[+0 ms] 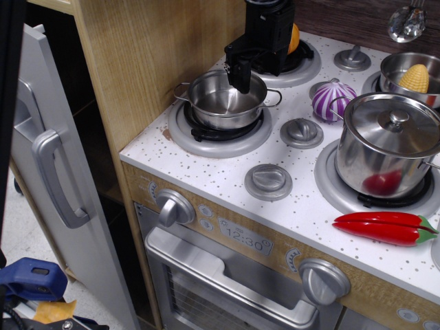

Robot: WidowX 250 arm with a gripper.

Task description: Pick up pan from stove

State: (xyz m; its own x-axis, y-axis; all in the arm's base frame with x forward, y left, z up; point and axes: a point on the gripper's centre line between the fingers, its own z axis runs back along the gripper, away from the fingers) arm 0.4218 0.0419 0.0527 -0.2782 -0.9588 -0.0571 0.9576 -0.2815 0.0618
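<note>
We're looking down at the stove (227, 180), and the pan (225, 98) sits square on the front-left burner (220, 132), its two thin loop handles sticking out to either side. It rests flat on the ring, not yet lifted as far as we can judge.

The gripper (240, 74) comes down from above, black and blocky, its tip reaching over the far rim of the pan and into the bowl. That makes sense to us: the handles are thin and awkward, so pinching the wall at the rim looks like the surest hold. We can't tell whether the fingers are spread or already pressed on the rim; they read as one dark shape from here.

The rest of the stovetop explains the approach. The lidded pot (388, 143) stands on the front-right burner, well apart, with a red chilli pepper (385, 227) lying in front of it. A purple onion (333, 98) sits between the burners, and the other pan holding yellow corn (416, 77) is at the back right. Coming straight down keeps us clear of all of it.
</note>
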